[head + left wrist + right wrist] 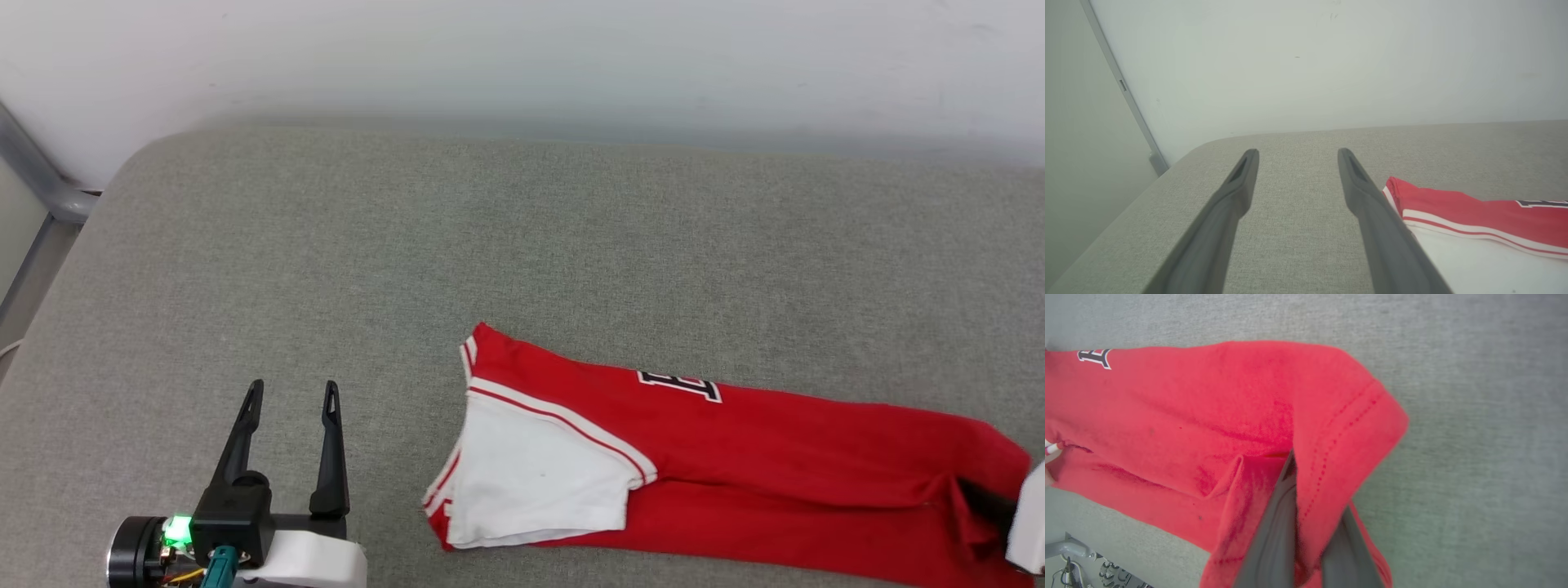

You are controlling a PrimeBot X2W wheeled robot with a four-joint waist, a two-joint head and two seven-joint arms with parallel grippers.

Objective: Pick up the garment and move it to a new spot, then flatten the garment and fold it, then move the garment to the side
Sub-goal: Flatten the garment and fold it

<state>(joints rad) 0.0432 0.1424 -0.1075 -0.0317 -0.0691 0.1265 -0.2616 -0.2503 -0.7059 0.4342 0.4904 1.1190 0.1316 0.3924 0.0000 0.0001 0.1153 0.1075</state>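
The garment (759,457) is a red jersey T-shirt lying as a long folded strip across the grey cushion, white sleeve (531,482) with striped trim at its left end, part of a black print on top. My left gripper (294,394) stands open to the left of the sleeve, apart from it; in the left wrist view the open fingers (1241,183) frame bare cushion, the garment (1474,212) just to their right. My right gripper (1300,469) is shut on the garment's red hem (1339,428), which folds over its fingers. In the head view it sits at the far right edge (992,506).
The grey fabric cushion (408,245) stretches wide behind and left of the garment, ending at a pale wall (522,57). A grey metal frame (33,171) runs past the cushion's rounded left corner. Robot base parts (1081,567) show at the right wrist view's lower left.
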